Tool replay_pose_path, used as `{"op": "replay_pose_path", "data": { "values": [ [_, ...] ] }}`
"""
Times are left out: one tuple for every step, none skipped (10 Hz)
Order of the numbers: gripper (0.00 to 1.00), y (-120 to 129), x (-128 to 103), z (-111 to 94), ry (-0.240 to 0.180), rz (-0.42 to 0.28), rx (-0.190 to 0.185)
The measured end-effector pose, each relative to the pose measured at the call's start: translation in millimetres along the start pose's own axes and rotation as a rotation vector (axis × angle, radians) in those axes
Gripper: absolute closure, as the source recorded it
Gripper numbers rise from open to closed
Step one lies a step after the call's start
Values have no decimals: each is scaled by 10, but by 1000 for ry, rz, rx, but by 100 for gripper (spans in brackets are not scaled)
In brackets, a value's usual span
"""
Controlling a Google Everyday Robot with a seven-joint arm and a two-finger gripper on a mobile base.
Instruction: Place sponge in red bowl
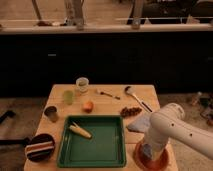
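Note:
The red bowl (156, 161) sits at the table's front right corner. My white arm reaches down over it and my gripper (148, 151) hangs just above or inside the bowl's left part. A pale object shows at the gripper's tip over the bowl; I cannot tell whether it is the sponge. No sponge shows elsewhere on the table.
A green tray (94, 150) with a yellow item (79, 131) lies left of the bowl. A dark striped bowl (39, 147), a cup (50, 113), a green cup (68, 96), a white cup (82, 84), an orange fruit (88, 106), a spoon (136, 97), a brown snack (131, 111) and a grey cloth (138, 124) lie around.

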Motion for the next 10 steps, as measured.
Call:
{"op": "replay_pose_path", "data": {
  "values": [
    [98, 12, 3, -3, 0, 3, -1],
    [90, 17, 8, -4, 0, 4, -2],
    [81, 16, 8, -3, 0, 4, -1],
    [73, 7, 1, -3, 0, 1, -2],
    [61, 12, 5, -3, 0, 3, -2],
    [50, 11, 4, -3, 0, 3, -2],
    [42, 9, 3, -3, 0, 2, -2],
    [32, 7, 2, -3, 0, 2, -2],
    [24, 10, 4, -3, 0, 2, -2],
    [20, 9, 3, -3, 0, 2, -2]
  ]
}}
